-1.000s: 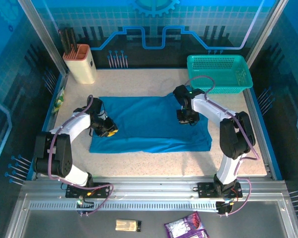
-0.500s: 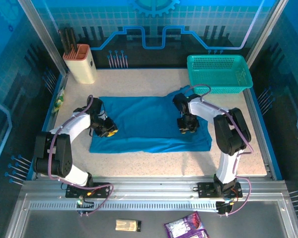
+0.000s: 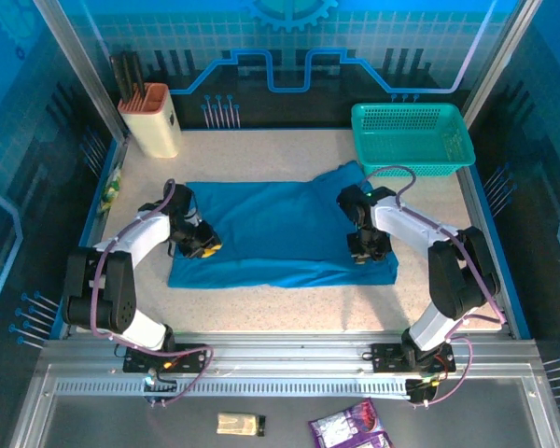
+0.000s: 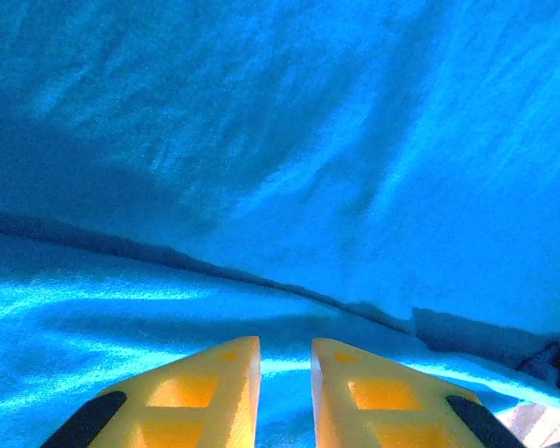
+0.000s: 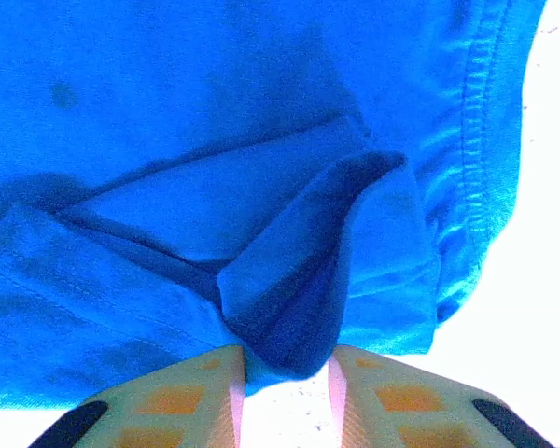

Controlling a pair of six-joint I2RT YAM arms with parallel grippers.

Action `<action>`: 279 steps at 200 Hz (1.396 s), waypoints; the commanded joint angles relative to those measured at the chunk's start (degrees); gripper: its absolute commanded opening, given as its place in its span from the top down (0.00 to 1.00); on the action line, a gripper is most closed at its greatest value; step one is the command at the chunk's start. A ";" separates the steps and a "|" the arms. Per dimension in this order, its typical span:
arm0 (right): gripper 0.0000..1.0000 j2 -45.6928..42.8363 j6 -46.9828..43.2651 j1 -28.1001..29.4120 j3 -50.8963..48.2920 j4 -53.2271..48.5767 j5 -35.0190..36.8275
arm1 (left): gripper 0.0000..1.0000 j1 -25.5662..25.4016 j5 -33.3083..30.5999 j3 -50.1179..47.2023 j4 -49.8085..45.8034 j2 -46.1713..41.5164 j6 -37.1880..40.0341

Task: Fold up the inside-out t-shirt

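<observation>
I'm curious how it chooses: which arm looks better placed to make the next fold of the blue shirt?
Probably the right: the right fingers straddle a raised fold at the t-shirt's right edge, while the left fingers sit over flat cloth.

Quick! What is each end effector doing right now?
Left end effector: fingers nearly together over the t-shirt; grip cannot be told.
Right end effector: closing on a t-shirt fold.

t-shirt (image 3: 280, 233): 1
mesh basket (image 3: 413, 138): 1
knife block (image 3: 152, 119): 1
robot arms: 2, i.e. left arm (image 3: 131, 245) + right arm (image 3: 420, 229)
tan pkt (image 3: 239, 425): 1
purple pkts (image 3: 347, 430): count unclear
</observation>
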 commanded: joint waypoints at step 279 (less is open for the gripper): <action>0.49 -7.03 2.59 -8.62 -6.81 14.47 -17.28 | 0.77 -0.18 -26.92 7.31 -13.32 3.72 3.84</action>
